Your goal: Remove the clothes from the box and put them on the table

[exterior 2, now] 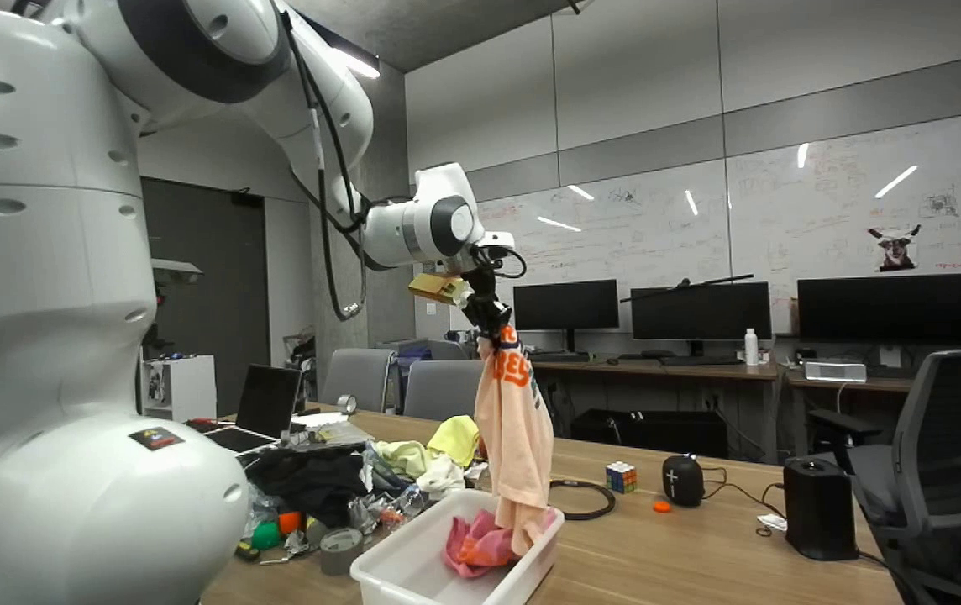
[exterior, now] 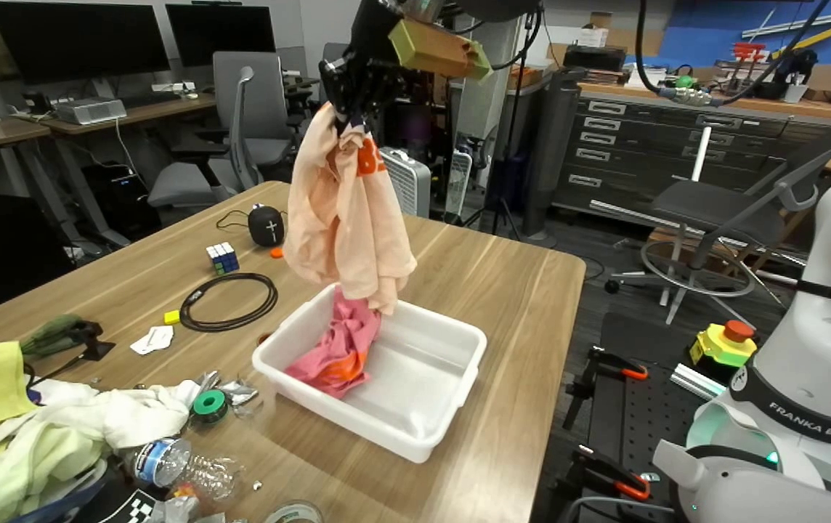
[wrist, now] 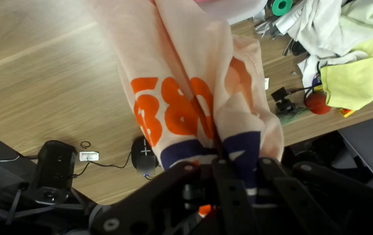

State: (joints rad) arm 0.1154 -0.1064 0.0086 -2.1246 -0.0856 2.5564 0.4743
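My gripper (exterior: 349, 120) is shut on the top of a peach garment (exterior: 346, 211) with orange and dark blue print. In the wrist view, the garment (wrist: 176, 62) bunches between the fingers (wrist: 237, 163), which partly hide it. The garment also hangs from the gripper (exterior 2: 495, 329) in an exterior view (exterior 2: 517, 437). Its lower end hangs at the white box (exterior: 357, 425); I cannot tell whether it touches the pink garment. The pink garment (exterior: 343, 345), with an orange patch, lies crumpled in the box. Both pink garment (exterior 2: 480, 542) and box (exterior 2: 392, 580) show in both exterior views.
The wooden table (exterior: 510, 319) carries a cable coil (exterior: 229, 301), a puzzle cube (exterior: 222, 258) and a black speaker (exterior: 266, 225). Yellow and white cloths (exterior: 125, 414), a plastic bottle (exterior: 187, 465) and tape (exterior 2: 340, 550) clutter one side. A black device (exterior 2: 819, 508) stands near the table's edge.
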